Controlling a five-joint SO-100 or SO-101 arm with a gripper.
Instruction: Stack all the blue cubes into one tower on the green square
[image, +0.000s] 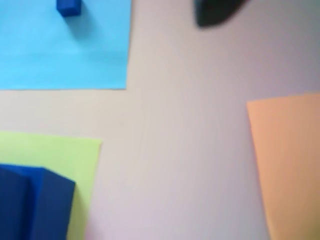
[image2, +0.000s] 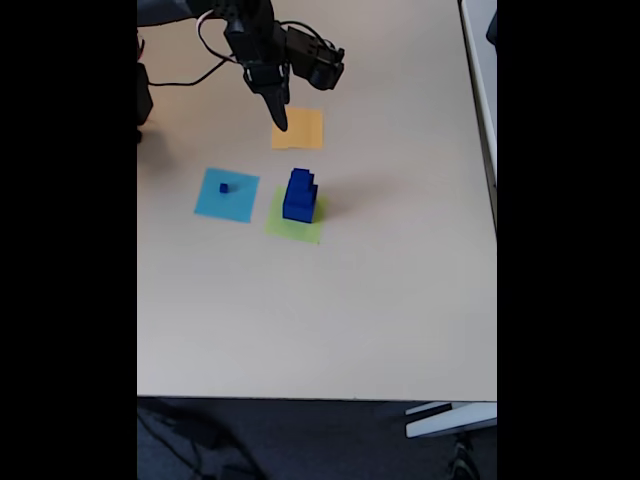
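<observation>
Blue cubes (image2: 299, 195) stacked on green square (image2: 294, 226); tiniest cube (image2: 224, 187) apart.

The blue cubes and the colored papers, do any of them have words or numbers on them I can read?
None. The blue cubes, including the tiny one, have plain faces. The green square, light-blue square and orange square are blank. Nothing readable on the table or the hand.

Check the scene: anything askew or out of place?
One thing: the tiny dark-blue cube sits alone on the flat light-blue paper square, apart from the stepped dark-blue cube tower on the lime-green paper square. Nothing looks spilled or damaged. The gripper hangs near the orange paper square.
</observation>
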